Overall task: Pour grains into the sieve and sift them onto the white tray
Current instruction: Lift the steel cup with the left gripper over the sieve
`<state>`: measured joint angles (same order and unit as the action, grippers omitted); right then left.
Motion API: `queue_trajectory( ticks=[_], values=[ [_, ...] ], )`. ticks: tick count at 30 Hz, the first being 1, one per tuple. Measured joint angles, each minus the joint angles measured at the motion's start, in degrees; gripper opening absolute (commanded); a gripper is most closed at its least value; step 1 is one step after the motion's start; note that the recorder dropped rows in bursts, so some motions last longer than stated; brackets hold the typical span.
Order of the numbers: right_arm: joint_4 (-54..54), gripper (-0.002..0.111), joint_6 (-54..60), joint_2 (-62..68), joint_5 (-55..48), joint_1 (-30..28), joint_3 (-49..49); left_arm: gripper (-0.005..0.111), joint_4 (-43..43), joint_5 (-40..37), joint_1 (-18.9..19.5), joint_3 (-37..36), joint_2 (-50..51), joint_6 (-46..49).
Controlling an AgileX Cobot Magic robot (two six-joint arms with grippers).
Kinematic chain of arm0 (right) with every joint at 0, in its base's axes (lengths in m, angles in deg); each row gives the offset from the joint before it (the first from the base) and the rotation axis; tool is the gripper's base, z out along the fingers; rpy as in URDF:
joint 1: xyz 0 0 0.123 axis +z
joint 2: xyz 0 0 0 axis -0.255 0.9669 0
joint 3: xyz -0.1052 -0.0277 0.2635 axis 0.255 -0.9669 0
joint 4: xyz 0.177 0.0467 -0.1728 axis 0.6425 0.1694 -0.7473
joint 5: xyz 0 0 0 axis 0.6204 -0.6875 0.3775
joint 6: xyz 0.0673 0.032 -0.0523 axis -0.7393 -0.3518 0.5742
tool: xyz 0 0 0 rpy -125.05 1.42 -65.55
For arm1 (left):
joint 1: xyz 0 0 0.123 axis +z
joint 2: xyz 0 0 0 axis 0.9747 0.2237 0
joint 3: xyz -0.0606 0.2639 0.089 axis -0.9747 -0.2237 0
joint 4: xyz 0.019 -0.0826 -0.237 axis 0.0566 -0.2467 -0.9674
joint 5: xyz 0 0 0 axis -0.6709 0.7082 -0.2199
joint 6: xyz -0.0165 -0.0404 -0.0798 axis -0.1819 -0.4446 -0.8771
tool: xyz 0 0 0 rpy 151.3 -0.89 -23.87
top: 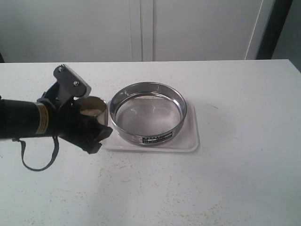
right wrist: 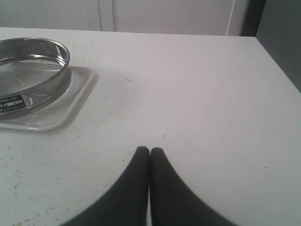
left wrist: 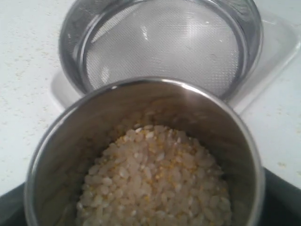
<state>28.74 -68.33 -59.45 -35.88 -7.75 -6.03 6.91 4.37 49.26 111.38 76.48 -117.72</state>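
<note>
Your left gripper (top: 83,114) has its fingers spread wide and clamped around a small steel cup (top: 96,107), which is filled with grains (left wrist: 155,181), pale rice mixed with tiny yellow granules. The cup is held just beside the left rim of the sieve (top: 141,134), which sits inside the white tray (top: 192,137). Your right gripper (right wrist: 149,157) has its fingers pressed together over the white table (right wrist: 211,117), well apart from the tray

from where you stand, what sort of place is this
Likely a lab or test bench: a white table, plain white cabinet doors behind it, and a labelled steel sieve on a white tray.
</note>
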Motion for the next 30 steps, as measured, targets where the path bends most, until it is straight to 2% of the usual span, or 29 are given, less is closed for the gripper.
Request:
queue_trajectory(
  ticks=[5, 10, 20, 30],
  values=[
    [0.00, 0.000, 0.00, 0.00, 0.00, 0.00, 0.00, 0.000, 12.20, -1.33, 0.00, 6.34, 0.37, -11.72],
    [0.00, 0.000, 0.00, 0.00, 0.00, 0.00, 0.00, 0.000, 20.21, -2.05, 0.00, 11.38, 2.35, -18.45],
    [0.00, 0.000, 0.00, 0.00, 0.00, 0.00, 0.00, 0.000, 24.87, -2.92, 0.00, 18.58, 8.79, -20.84],
    [0.00, 0.000, 0.00, 0.00, 0.00, 0.00, 0.00, 0.000, 29.96, -7.32, 0.00, 26.42, 15.83, -21.13]
  ],
)
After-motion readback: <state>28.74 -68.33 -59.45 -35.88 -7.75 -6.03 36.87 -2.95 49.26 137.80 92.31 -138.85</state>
